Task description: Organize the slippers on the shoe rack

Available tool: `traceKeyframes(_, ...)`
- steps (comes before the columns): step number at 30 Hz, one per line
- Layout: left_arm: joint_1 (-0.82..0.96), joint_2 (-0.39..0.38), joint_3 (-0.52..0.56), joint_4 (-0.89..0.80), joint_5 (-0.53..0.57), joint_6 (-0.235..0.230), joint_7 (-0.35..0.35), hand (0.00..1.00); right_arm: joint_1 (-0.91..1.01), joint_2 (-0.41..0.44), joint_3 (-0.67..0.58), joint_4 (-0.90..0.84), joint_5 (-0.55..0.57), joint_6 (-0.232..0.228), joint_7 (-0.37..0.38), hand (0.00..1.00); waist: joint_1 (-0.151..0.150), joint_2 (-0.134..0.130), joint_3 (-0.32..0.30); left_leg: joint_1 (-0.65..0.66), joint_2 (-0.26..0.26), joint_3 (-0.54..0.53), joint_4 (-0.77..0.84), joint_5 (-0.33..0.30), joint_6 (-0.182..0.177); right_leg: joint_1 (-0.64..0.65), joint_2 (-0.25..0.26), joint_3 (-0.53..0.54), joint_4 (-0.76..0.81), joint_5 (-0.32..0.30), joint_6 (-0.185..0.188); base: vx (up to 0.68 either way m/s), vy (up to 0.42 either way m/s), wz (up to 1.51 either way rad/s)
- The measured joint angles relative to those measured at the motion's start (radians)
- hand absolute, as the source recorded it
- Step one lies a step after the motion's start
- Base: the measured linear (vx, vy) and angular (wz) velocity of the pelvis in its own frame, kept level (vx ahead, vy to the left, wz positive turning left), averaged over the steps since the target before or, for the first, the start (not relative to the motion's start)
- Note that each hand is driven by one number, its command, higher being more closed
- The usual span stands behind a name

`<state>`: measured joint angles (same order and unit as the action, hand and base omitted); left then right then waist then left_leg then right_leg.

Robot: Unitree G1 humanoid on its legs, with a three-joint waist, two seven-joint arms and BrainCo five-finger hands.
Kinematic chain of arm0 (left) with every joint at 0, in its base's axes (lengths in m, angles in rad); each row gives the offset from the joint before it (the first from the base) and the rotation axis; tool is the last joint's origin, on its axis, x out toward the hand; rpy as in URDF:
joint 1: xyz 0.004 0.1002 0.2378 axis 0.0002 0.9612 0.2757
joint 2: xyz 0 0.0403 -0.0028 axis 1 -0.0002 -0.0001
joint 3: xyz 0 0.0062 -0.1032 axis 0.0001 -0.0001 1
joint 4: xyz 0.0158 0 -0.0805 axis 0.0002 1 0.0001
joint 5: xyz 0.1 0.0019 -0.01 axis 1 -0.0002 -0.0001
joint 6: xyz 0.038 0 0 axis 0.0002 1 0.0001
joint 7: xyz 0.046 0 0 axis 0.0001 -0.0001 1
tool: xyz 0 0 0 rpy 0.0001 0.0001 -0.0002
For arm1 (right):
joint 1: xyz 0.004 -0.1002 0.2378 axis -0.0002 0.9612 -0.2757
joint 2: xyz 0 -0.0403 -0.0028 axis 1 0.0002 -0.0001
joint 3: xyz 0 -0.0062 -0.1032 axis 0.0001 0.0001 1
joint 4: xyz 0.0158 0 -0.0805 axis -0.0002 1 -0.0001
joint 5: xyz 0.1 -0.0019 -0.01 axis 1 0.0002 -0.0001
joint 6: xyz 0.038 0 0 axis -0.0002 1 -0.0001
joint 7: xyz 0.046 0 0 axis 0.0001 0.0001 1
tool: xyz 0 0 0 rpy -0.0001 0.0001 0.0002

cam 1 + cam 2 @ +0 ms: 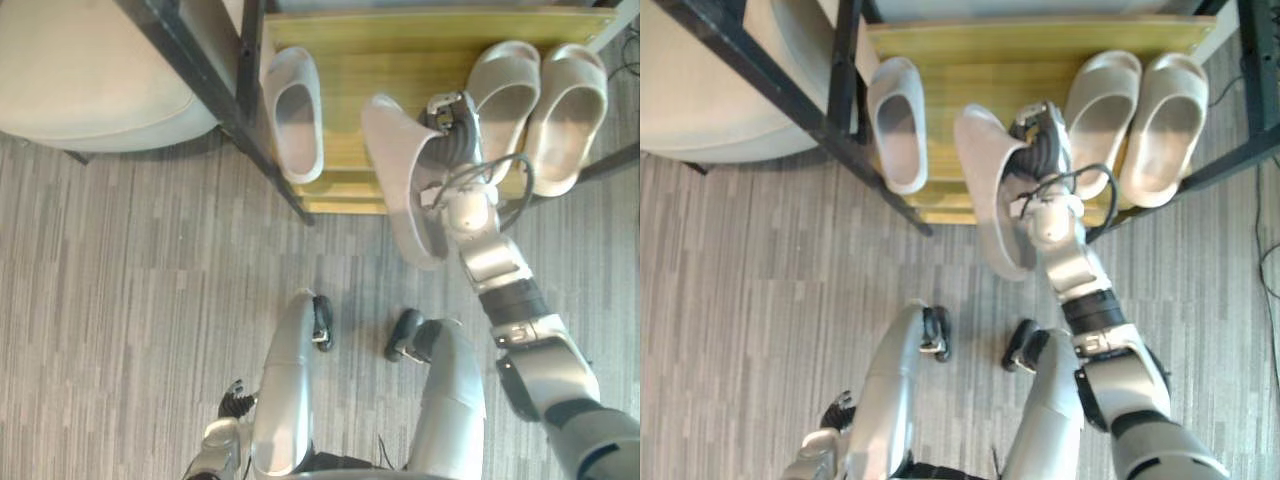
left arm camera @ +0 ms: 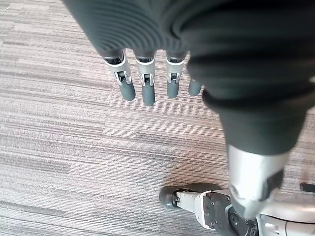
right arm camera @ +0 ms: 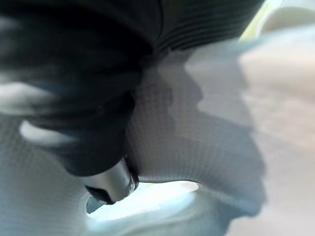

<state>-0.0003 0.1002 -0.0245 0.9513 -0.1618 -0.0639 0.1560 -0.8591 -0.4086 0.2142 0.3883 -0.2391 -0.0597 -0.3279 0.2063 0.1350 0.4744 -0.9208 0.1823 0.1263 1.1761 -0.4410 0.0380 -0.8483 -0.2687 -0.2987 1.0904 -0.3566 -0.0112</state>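
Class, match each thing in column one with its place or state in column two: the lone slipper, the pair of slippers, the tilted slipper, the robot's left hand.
Column one:
1 lone slipper
2 pair of slippers
3 tilted slipper
4 left hand

Column two:
A gripped by the right hand at the shelf front
B open above the floor
C flat at the shelf's left end
D side by side at the shelf's right end

Pairs: 1-C, 2-D, 3-A, 4-B
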Motion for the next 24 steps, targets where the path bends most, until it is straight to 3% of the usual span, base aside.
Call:
traceKeyframes(6, -0.007, -0.005, 0.001, -0.018, 0.001, -0.012, 0.018, 0.0, -0.127, -0.002, 0.049, 0.067, -0.051, 0.003, -0.021, 1.0, 0.013, -0.004, 0.003, -0.042, -0.011, -0.013, 0.022, 0.0, 0.0, -0.032, -0.024, -0.012, 0.037, -0.019, 0.003, -0.04, -0.025, 0.11)
traceKeyframes(14, -0.036, -0.035, 0.001, -0.052, 0.0, -0.018, 0.045, 0.0, -0.201, 0.012, 0.064, 0.137, -0.155, 0.054, -0.098, 1.0, 0.021, -0.005, 0.003, -0.064, -0.028, -0.02, 0.023, 0.002, -0.003, -0.05, -0.048, -0.021, 0.058, -0.04, 0.008, -0.03, -0.028, 0.07)
traceKeyframes(24, -0.039, -0.041, -0.003, -0.078, 0.0, -0.019, 0.061, 0.0, -0.282, 0.004, 0.06, 0.151, -0.157, 0.1, -0.167, 1.0, 0.025, -0.01, 0.006, -0.103, -0.032, -0.038, 0.025, 0.008, -0.013, -0.078, -0.062, -0.046, 0.067, -0.046, 0.008, -0.02, -0.034, 0.03)
